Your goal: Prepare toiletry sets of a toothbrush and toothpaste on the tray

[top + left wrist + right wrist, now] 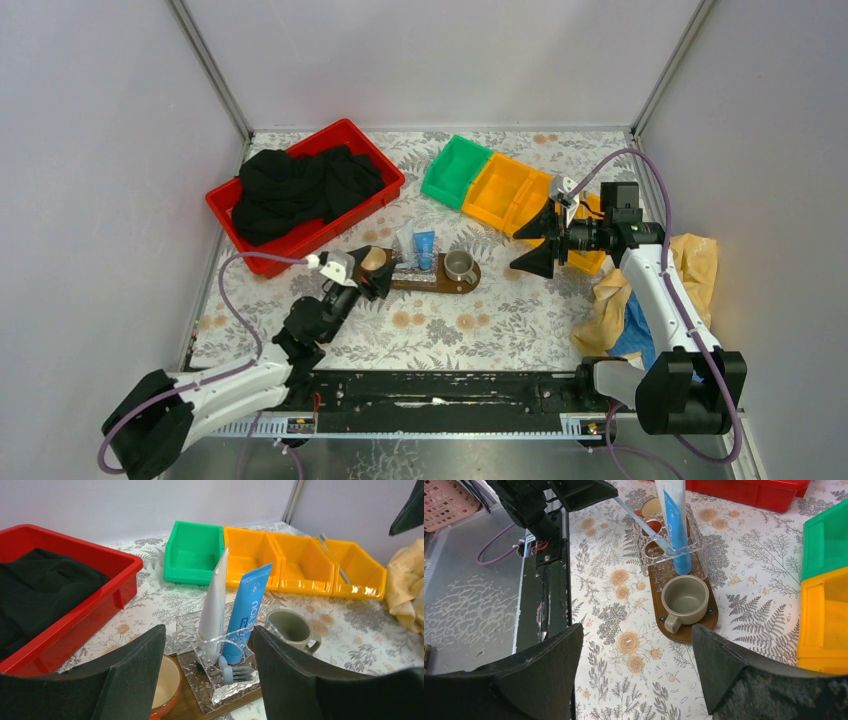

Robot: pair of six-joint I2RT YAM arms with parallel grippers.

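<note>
The tray (684, 632) lies lengthwise on the flowered surface (450, 320) in front of the arm bases.

Loaded on the tray:
- A clear holder (650, 555) stands at mid-length.
- A grey cup (685, 599) sits at one end, handle outward.
- A small bowl (165, 682) sits at the other end.

A whitish toothpaste tube (212, 615) and a blue toothpaste tube (247, 610) stand side by side in the holder, cap ends down. A thin pale toothbrush (639, 522) leans out of the holder toward the bowl end.

The toothbrush (332, 557) is on the tray. A thin stick lies tilted in the row of yellow bins (510, 190), well beyond the tray's cup end. A green bin (455, 170) adjoins that row behind the tray.

The left tool (378, 270) hangs low at the bowl end of the tray. Its jaws are spread wide and carry nothing, and the holder shows in the gap between them.

The right tool (525, 248) is held off the cup end of the tray, just in front of the yellow bins. Its jaws are also spread wide and carry nothing.

A red crate (345, 125) holding black cloth (300, 190) stands behind the bowl end, apart from the tray.
</note>
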